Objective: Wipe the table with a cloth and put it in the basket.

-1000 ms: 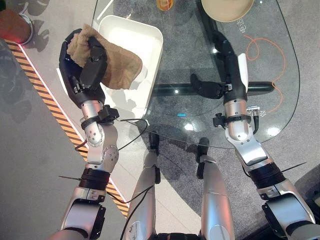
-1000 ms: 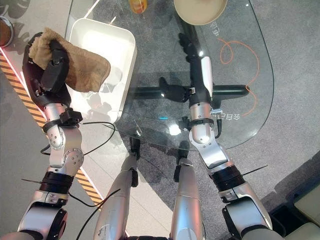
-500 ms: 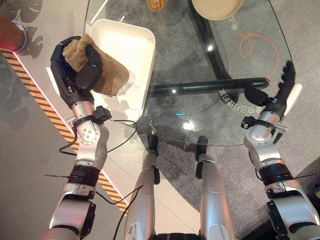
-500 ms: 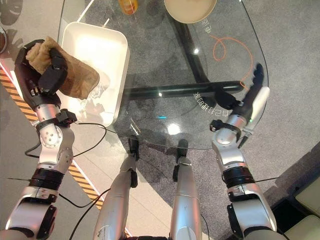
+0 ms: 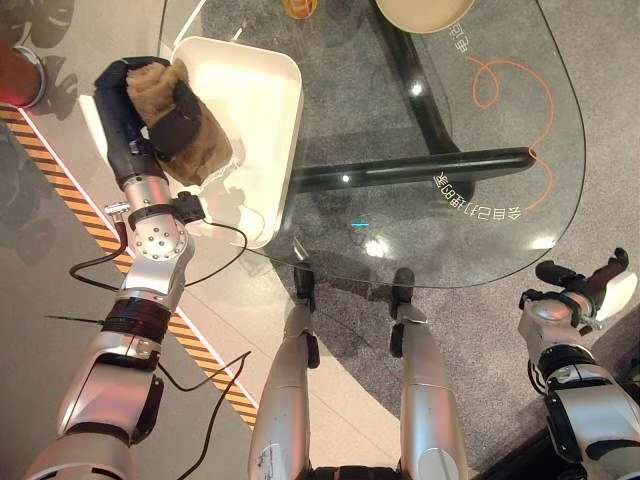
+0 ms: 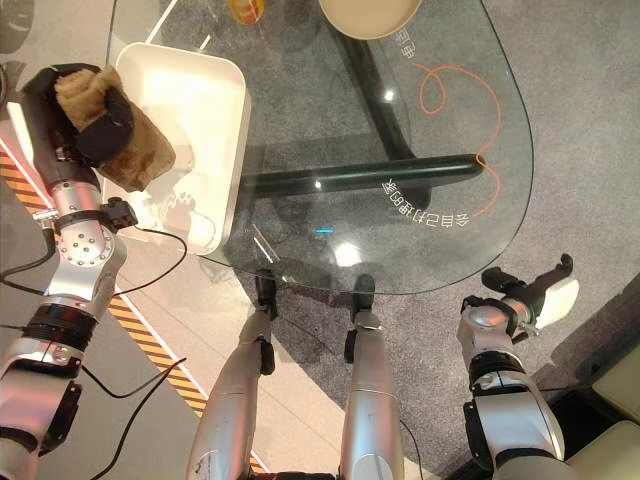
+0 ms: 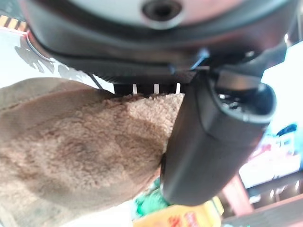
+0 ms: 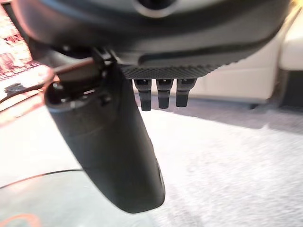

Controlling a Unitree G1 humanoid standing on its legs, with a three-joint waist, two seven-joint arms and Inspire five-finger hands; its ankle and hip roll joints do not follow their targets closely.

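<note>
My left hand [image 5: 140, 110] is shut on the brown cloth [image 5: 200, 150], with the thumb [image 7: 213, 142] pressed across the bunched cloth [image 7: 80, 156]. Hand and cloth hang over the left rim of the white basket [image 5: 260, 90], which stands at the left end of the glass table [image 5: 420, 200]. The cloth's loose end droops over the inside of the basket. My right hand [image 5: 590, 285] is off the table, low beside its near right corner, with relaxed fingers [image 8: 161, 97] and nothing in it.
A tan bowl [image 5: 420, 12] and an orange object [image 5: 298, 8] stand at the table's far edge. An orange cord [image 5: 510, 80] and dark table legs [image 5: 420, 170] show through the glass. Hazard-striped tape [image 5: 90, 215] runs along the floor on the left.
My right arm has drawn back from over the glass to beside the table's near right corner. The left hand has bunched the cloth closer and turned it over the basket's left rim.
</note>
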